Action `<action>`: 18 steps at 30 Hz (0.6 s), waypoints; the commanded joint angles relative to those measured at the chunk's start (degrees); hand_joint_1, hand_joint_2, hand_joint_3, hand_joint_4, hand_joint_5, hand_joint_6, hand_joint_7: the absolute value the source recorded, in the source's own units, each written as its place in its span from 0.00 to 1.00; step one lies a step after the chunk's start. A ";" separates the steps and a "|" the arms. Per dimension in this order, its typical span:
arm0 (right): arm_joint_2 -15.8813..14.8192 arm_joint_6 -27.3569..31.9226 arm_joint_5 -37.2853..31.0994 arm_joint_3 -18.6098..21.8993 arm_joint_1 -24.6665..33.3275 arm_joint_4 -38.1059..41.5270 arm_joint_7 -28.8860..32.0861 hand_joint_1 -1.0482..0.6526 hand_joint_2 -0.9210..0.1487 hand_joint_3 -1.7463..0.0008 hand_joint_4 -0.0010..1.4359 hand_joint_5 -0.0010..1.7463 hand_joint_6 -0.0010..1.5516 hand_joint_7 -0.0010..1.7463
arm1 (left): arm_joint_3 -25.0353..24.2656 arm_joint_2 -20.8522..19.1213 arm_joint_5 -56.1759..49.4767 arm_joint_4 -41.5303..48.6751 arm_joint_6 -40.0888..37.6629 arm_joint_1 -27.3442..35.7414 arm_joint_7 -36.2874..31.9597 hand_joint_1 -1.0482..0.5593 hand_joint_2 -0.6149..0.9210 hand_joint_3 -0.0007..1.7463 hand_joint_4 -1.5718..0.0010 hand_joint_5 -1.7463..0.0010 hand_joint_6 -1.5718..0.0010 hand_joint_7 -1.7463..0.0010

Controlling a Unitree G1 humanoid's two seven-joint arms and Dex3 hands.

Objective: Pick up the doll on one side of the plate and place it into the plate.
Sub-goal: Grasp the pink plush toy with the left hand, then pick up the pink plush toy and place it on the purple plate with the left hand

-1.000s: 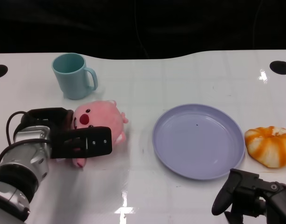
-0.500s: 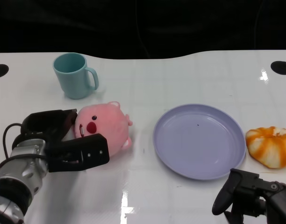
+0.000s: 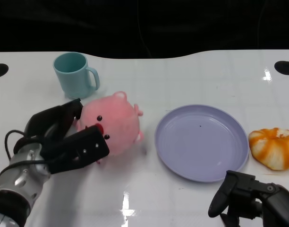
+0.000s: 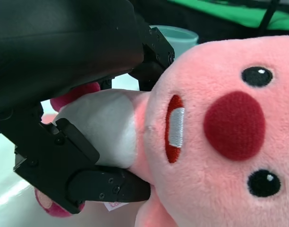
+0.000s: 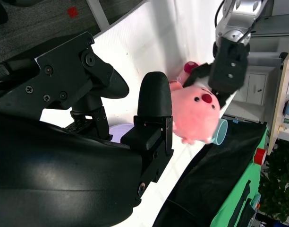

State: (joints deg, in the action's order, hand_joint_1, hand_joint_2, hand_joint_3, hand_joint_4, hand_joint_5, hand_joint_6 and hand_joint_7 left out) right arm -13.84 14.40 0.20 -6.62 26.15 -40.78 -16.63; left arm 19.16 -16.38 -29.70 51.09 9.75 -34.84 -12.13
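Doll [image 3: 112, 125], pink and plush, sits gripped in the robot's left hand [image 3: 69, 139] at centre-left of the head view, just left of the lavender plate [image 3: 182, 163]. The transfer step looks under way; next comes a carry rightward over the plate and release. The right hand [image 3: 239, 196] rests empty, fingers nearly closed, lower right.

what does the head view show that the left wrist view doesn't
Of the two, only the head view shows the purple plate, the orange and white bun-shaped toy and the right robot hand, which holds nothing. Only the left wrist view shows the doll's face close up: black eyes, red nose, open mouth. Both show the pink doll held by the left robot hand, and the teal mug.
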 commanded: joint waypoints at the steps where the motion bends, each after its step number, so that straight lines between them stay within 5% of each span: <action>1: 0.25 0.17 0.53 -0.18 -0.55 0.62 0.49 0.58 0.29 0.36 0.45 0.98 0.38 0.83 | -0.84 -0.82 0.52 -4.34 -1.43 0.05 2.21 0.53 0.71 0.71 0.39 0.00 0.52 0.00; 9: 0.42 0.23 0.39 -0.50 -0.58 0.52 0.97 0.59 0.29 0.35 0.45 0.98 0.37 0.83 | -0.57 0.52 -0.62 -12.96 -6.09 -1.66 5.84 0.53 0.72 0.65 0.40 0.00 0.53 0.00; 18: 0.03 -0.42 0.36 0.07 0.06 0.07 0.87 0.58 0.31 0.34 0.45 0.98 0.38 0.83 | 2.06 7.19 -2.38 -14.33 -8.20 -8.58 8.19 0.50 0.70 0.62 0.40 0.00 0.56 0.00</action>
State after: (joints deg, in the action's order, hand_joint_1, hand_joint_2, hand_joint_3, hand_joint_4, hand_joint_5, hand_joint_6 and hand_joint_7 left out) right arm -13.45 14.66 0.18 -6.91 25.79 -40.39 -15.95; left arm 20.83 -10.08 -31.75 37.33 2.26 -40.67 -4.79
